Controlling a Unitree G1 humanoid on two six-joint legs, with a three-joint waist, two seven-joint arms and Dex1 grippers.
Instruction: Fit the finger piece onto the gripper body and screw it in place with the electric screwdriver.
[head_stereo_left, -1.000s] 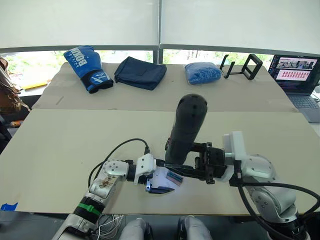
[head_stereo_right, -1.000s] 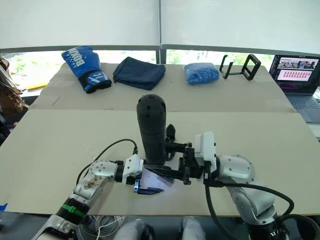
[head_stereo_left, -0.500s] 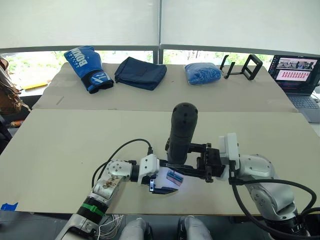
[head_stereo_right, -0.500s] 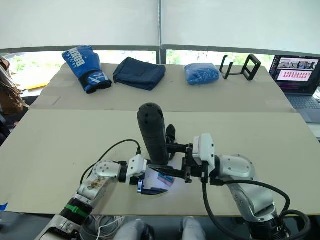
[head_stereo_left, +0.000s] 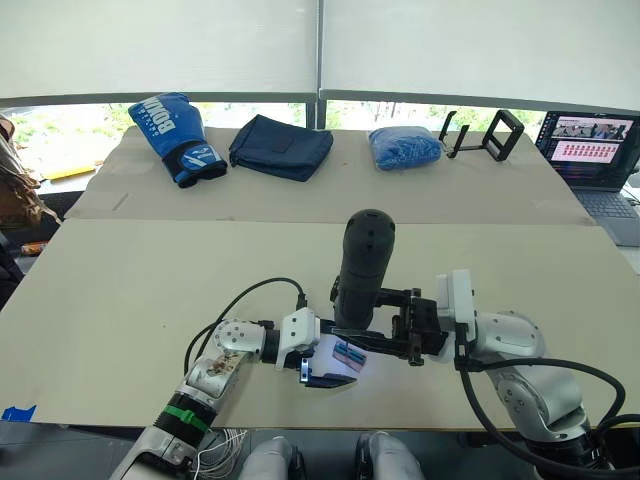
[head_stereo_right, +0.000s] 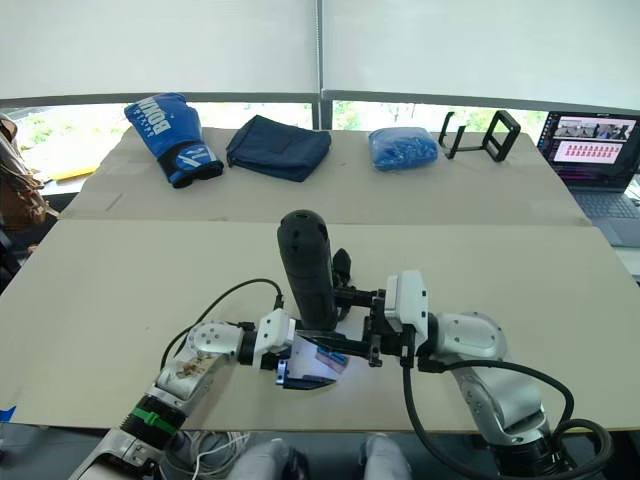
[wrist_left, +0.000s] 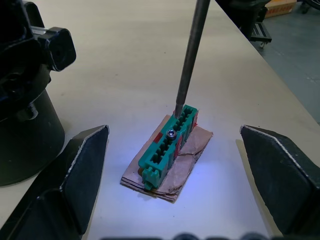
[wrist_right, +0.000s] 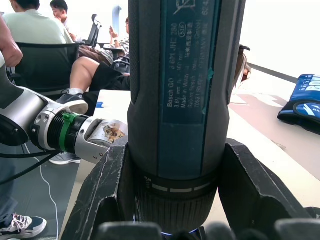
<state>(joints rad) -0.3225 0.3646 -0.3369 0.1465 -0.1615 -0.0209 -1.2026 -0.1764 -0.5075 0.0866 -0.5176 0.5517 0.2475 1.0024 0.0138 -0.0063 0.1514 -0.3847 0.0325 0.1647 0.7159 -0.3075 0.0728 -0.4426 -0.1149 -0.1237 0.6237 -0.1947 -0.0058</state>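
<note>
The electric screwdriver (head_stereo_left: 362, 265) stands nearly upright near the table's front edge, with my right gripper (head_stereo_left: 372, 335) shut around its lower body (wrist_right: 180, 100). Its thin metal bit (wrist_left: 190, 55) comes down onto the far end of a green toothed block (wrist_left: 167, 147) that carries a screw and lies on a scrap of cardboard. My left gripper (wrist_left: 174, 132) is open, one finger on each side of that block and apart from it. The black gripper body (wrist_left: 25, 100) stands just beside the block, also seen behind the screwdriver (head_stereo_right: 342, 268). The finger piece is hidden from me.
Along the far table lie a blue boxing glove (head_stereo_left: 175, 135), a folded dark blue cloth (head_stereo_left: 280, 145), a blue bag (head_stereo_left: 405, 147) and a black stand (head_stereo_left: 485, 133). A laptop (head_stereo_left: 595, 150) sits at the far right. Seated people (wrist_right: 45, 30) show beyond the table.
Over the last second the screwdriver has come more upright and its top has sunk a little. My left gripper has edged slightly right. Almost nothing has moved in the last half second.
</note>
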